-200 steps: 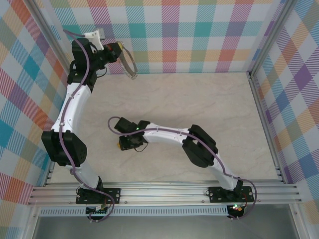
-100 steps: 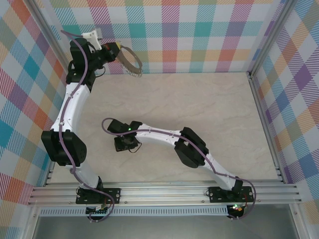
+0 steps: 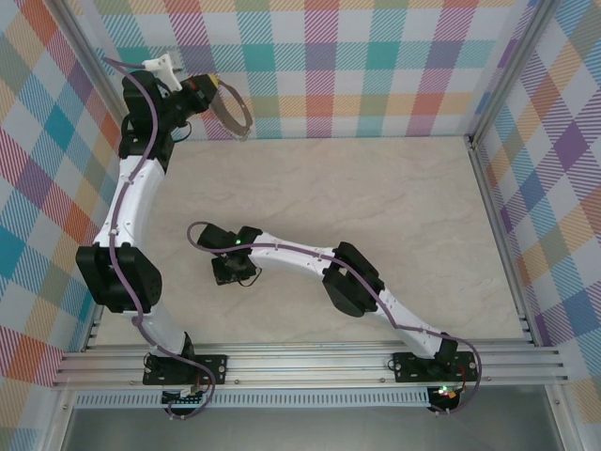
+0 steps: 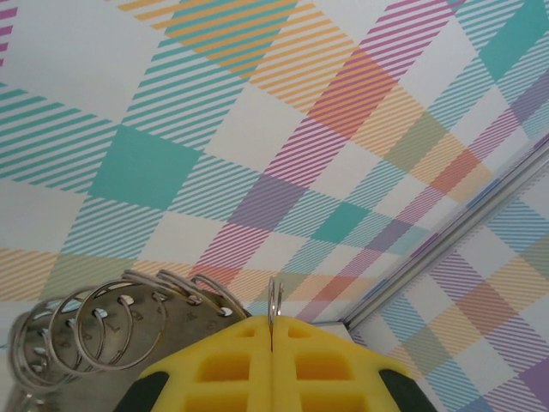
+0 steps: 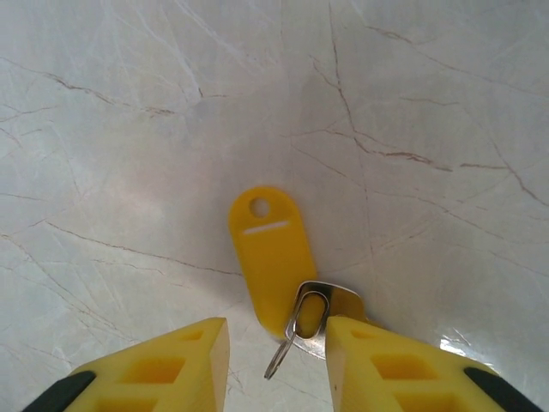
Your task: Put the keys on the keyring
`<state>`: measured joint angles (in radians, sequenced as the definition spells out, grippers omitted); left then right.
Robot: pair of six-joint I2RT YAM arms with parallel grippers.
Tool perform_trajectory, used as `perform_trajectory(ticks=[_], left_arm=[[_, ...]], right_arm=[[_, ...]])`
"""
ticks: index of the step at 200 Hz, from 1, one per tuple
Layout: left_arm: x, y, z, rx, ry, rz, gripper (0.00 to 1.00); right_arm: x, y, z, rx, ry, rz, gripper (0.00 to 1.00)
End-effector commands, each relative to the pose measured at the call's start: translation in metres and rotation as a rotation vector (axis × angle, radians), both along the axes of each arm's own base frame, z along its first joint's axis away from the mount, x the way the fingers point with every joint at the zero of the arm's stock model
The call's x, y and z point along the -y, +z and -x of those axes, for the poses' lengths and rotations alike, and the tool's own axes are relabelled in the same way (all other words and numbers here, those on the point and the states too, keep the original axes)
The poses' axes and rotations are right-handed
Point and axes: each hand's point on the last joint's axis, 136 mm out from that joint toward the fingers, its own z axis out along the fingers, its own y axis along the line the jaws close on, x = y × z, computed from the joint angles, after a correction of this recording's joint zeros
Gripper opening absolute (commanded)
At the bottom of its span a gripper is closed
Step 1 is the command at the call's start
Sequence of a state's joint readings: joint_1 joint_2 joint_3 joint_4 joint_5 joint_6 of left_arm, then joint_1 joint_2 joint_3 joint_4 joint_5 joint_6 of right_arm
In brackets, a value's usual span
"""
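The worktop (image 3: pixel 394 207) carries the job at about eight o'clock of its marbled surface, where the right arm (image 3: pixel 310 258) stretches across. The left arm (image 3: pixel 131 207) reaches up to eleven o'clock in the top view, by the checked back wall (image 3: pixel 376 66). There the left claw (image 3: pixel 208 92) is pinched tight on a strand of the keyring (image 4: pixel 120 322), which is held in the air, well apart from the key.

The right claw (image 5: pixel 276 356) hangs partly open over the key (image 5: pixel 270 249). The key lies flat, its holed yellow head toward twelve o'clock in the wrist view. Its metal end and a small wire loop (image 5: pixel 292 335) sit between the fingertips, a little toward five o'clock.

The step in hand looks like the pickup. It would go best with a straight descent until the tips nearly touch the stone. The close should then be slow and across the narrow lower part (a thin flat piece may skid or tip). Leaving the holed end free should ease threading.
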<state>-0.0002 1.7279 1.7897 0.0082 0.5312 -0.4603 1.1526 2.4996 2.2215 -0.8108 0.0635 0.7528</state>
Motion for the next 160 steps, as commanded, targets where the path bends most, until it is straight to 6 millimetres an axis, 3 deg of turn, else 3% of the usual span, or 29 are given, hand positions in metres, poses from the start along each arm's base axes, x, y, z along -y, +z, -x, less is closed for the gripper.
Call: perform_trajectory(ticks=[1, 91, 160], left_arm=[[-0.0102, 0.0161, 0.0024, 0.065, 0.000, 0.020, 0.00], [-0.0105, 0.0174, 0.0027, 0.071, -0.008, 0.027, 0.00], [-0.0096, 0.0145, 0.0027, 0.063, -0.014, 0.025, 0.00]], right_arm=[[0.0024, -0.0111, 0.0064, -0.030, -0.003, 0.034, 0.32], [0.0040, -0.0165, 0.0060, -0.033, 0.000, 0.047, 0.22], [0.0027, -0.0134, 0.0050, -0.029, 0.016, 0.036, 0.04]])
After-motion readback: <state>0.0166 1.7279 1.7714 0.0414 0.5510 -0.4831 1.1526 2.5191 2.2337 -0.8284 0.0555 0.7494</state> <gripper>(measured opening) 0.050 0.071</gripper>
